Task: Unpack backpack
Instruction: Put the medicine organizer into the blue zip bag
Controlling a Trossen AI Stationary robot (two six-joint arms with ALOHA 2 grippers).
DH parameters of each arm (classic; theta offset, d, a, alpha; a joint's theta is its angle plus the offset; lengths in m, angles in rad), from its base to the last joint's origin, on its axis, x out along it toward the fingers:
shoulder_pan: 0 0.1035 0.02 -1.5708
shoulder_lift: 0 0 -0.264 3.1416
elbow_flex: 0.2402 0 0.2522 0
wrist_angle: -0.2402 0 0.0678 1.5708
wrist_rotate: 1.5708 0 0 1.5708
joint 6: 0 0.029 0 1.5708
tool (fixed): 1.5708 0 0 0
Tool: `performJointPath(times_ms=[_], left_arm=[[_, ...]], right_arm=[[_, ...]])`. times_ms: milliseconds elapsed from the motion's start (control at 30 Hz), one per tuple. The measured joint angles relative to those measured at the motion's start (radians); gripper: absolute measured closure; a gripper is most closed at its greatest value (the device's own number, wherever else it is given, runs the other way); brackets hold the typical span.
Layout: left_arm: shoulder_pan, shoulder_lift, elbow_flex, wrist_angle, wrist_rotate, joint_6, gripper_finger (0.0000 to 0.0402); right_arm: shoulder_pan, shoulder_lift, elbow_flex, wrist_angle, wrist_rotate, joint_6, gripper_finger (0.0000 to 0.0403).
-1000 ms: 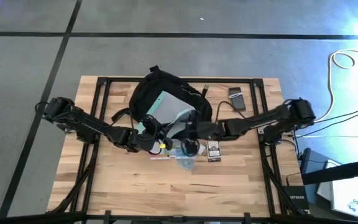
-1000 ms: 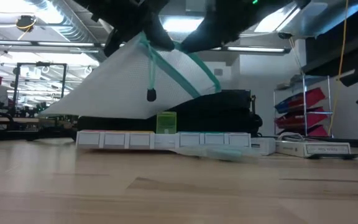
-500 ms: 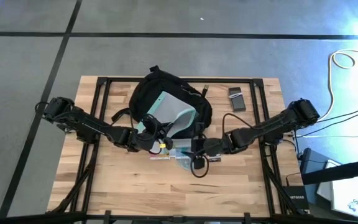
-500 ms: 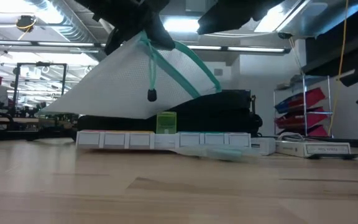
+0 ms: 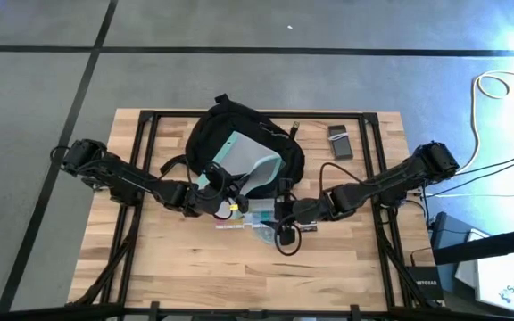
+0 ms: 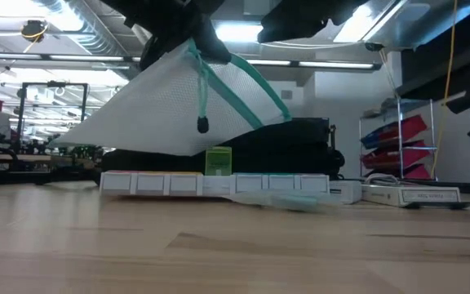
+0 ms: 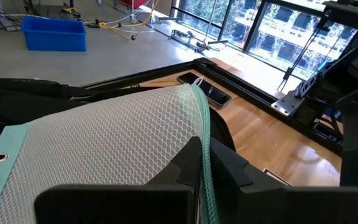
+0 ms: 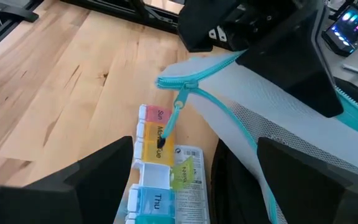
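- black fabric backpack (image 5: 239,134) is lying at the far middle of the wooden table (image 5: 150,267), mouth facing the arms.
- left gripper (image 5: 214,185) is pinching shut on the teal edge of a mesh pouch (image 6: 161,106), holding it lifted off the table, its far end reaching back to the backpack's mouth.
- right gripper (image 8: 191,186) is hanging wide open and empty, high above a pill organizer (image 8: 148,168) near the pouch's zip pull (image 8: 169,121).
- several things are already lying out: the pill organizer, a small packet (image 8: 188,180), a dark phone-like slab (image 5: 340,141) far right.
- unpacking is looking well along; the pouch is not yet set down, and whatever is left inside cannot be seen.
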Motion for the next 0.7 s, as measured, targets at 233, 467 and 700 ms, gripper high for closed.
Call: performJointPath(times_ms=[233, 467, 700], left_arm=[[0.0, 0.0, 0.0, -0.002, 0.0, 0.029, 0.0396], [0.0, 0.0, 0.0, -0.001, 0.0, 0.02, 0.0396], [0.0, 0.0, 0.0, -0.001, 0.0, 0.05, 0.0396]], right_arm=[[0.0, 0.0, 0.0, -0.001, 0.0, 0.0, 0.0078], [0.0, 0.0, 0.0, -0.001, 0.0, 0.0, 0.0078], [0.0, 0.0, 0.0, -0.001, 0.0, 0.0, 0.0078]])
